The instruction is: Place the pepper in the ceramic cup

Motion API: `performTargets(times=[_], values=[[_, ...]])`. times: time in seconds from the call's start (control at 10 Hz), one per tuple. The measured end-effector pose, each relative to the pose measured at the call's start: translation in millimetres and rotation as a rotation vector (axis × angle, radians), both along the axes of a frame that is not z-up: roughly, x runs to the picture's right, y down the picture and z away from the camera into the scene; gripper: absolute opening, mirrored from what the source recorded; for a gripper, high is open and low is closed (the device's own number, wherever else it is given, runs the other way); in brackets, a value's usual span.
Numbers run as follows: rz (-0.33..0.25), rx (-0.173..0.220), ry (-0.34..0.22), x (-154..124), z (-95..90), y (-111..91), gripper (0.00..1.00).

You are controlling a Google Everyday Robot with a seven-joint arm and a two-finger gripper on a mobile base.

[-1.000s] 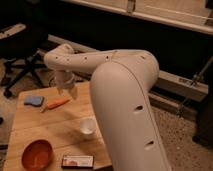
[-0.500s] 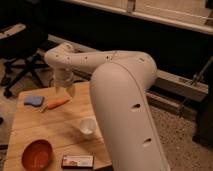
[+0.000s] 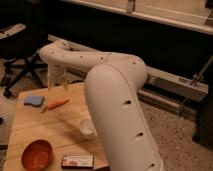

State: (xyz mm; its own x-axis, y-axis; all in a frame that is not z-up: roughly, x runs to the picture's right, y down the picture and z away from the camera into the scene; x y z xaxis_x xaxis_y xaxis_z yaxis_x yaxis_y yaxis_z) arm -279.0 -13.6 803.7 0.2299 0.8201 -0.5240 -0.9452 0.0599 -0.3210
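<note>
Obs: slim tapered orange pepper [image 3: 56, 104] lies flat on the light wooden bench [image 3: 55, 131], far-left part, long axis approx left-right w/ a slight slant. Blue pad [image 3: 34, 100] sits just beside its left end. Small plain white ceramic cup [image 3: 88, 127] stands upright nr bench centre, right side partly hidden by the big white arm [image 3: 117, 100], well apart from pepper. Round orange-red bowl [image 3: 37, 154] at near-left corner; flat dark-edged packet [image 3: 77, 161] next to it at the near edge

Gripper [image 3: 57, 87] hangs pointing down, above and a bit behind the pepper, not touching it. Fingers [image 3: 50, 82] spread apart, nothing between them

Our read: approach-to-grasp step; pepper not yet picked, so task barely begun

How we'd do it well:
- set wrist so the fingers straddle the pepper across its short axis, at the thicker mid-body, not the thin tip
- come straight down, stop just shy of the bench
- close gently: round tapered body prob rolls or squirts out if pinched off-centre
- keep clear of the blue pad on the left
- after lift, clear the cup rim w/ margin, centre over the mouth, let pepper go tip-down; cup is small and light-looking, a side knock could tip it
</note>
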Motion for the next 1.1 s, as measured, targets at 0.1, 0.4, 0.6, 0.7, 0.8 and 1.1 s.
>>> performTargets(times=[0.1, 0.4, 0.6, 0.7, 0.8, 1.1], values=[[-0.081, 0.029, -0.061, -14.1, -0.6, -1.5, 0.65], [-0.274, 0.070, -0.200, -43.0, 1.6, 4.0, 0.65], [-0.352, 0.080, -0.240, -53.8, 7.0, 7.9, 0.65], [-0.368, 0.083, -0.244, -54.7, 8.5, 7.8, 0.65], [-0.366, 0.082, -0.241, -52.9, 9.1, 7.3, 0.65], [-0.383, 0.101, -0.252, -54.0, 10.0, 5.7, 0.65]])
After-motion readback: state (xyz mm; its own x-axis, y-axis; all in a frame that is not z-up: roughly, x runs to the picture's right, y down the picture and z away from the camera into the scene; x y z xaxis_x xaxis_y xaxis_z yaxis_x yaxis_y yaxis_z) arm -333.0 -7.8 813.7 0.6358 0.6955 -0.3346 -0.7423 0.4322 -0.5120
